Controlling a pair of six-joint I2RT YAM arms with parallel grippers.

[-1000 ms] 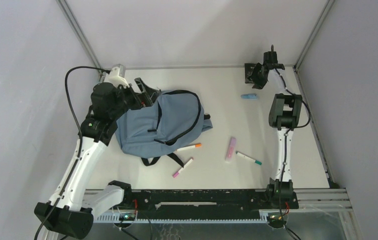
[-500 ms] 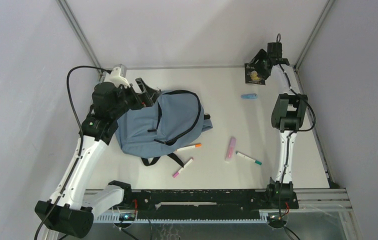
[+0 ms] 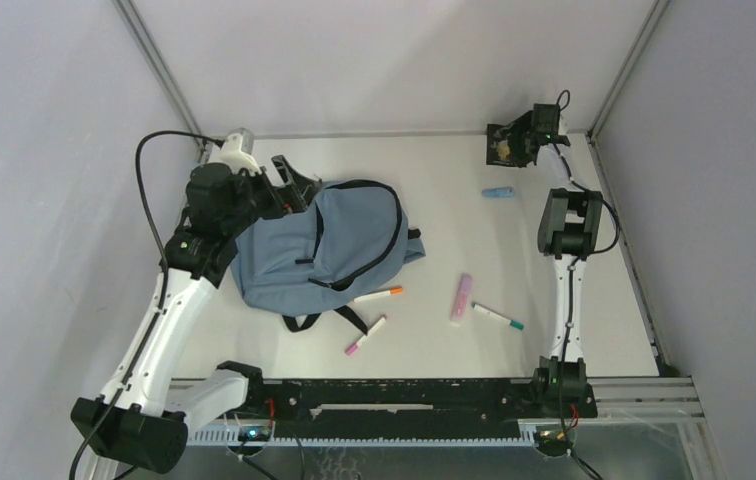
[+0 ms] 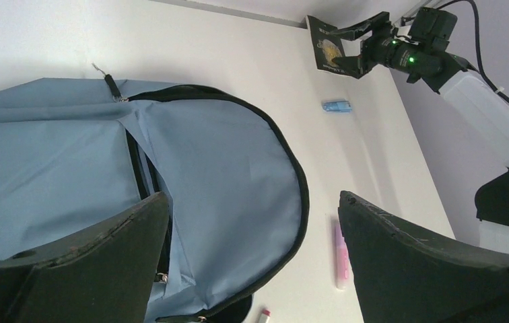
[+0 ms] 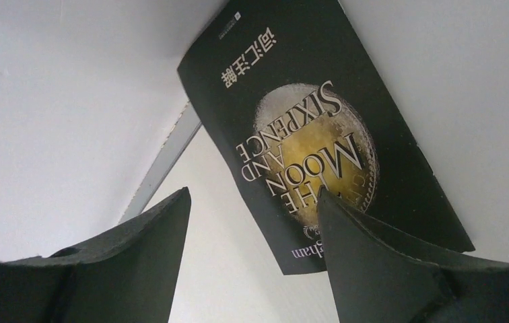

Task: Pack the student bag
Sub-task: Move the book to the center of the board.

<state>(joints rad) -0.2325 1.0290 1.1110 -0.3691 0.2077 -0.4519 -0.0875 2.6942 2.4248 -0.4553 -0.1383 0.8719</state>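
The student bag point(image 3: 324, 245) lies flat on the left half of the table, blue-grey with a black zip line; it fills about the left half of the left wrist view point(image 4: 225, 161). My left gripper point(image 3: 294, 185) hovers open over the bag's back-left edge, nothing between its fingers point(image 4: 253, 202). At the back right corner my right gripper point(image 3: 516, 138) stands open at a black book point(image 3: 499, 150) with a gold moon on its cover point(image 5: 306, 134). The book's near corner shows between the fingers and the right finger point(image 5: 373, 256) overlaps its edge; I cannot tell if it touches.
Loose on the table: a small light-blue item point(image 3: 497, 192), a pink highlighter point(image 3: 462, 297), a green-capped marker point(image 3: 497, 317), an orange marker point(image 3: 379, 296) at the bag's front edge and a pink marker point(image 3: 366, 335). Walls and frame posts close off the back corners.
The right wrist has swung back toward the corner and its jaws have widened, uncovering the book's cover. The left arm and the bag have not moved.
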